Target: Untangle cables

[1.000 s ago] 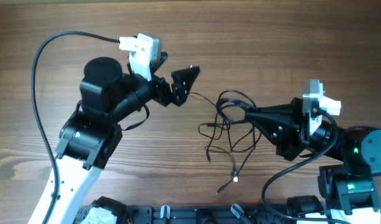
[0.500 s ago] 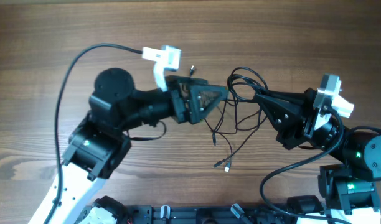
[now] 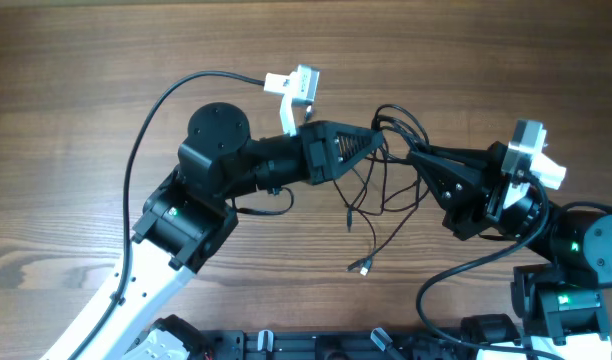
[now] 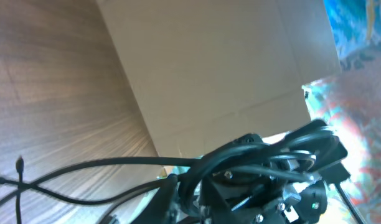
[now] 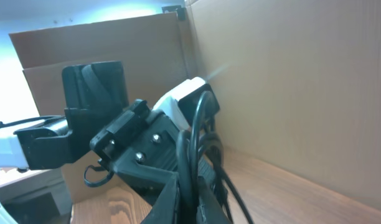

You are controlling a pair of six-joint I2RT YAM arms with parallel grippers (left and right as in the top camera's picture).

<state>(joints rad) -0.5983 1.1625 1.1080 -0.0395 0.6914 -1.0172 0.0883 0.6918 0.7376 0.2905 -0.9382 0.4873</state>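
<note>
The cables (image 3: 390, 188) form a thin black tangle hanging between my two grippers over the wooden table (image 3: 76, 60). One loose end with a small plug (image 3: 365, 267) trails toward the front. My left gripper (image 3: 374, 141) has its fingers drawn to a point, shut on strands at the tangle's upper left. My right gripper (image 3: 414, 153) is shut on strands just to the right, tips a short gap from the left one. In the right wrist view a black cable (image 5: 187, 149) runs up from between my right fingers (image 5: 189, 198). Strands (image 4: 84, 167) cross the left wrist view.
A thick black arm cable (image 3: 151, 105) arcs over the table behind the left arm. A black rail (image 3: 316, 346) runs along the front edge. Cardboard walls (image 5: 284, 81) fill the wrist views' backgrounds.
My left arm swung right to the tangle, and its jaws went from wide open to shut on the strands. My right gripper lifted the bundle toward the back, still shut.
</note>
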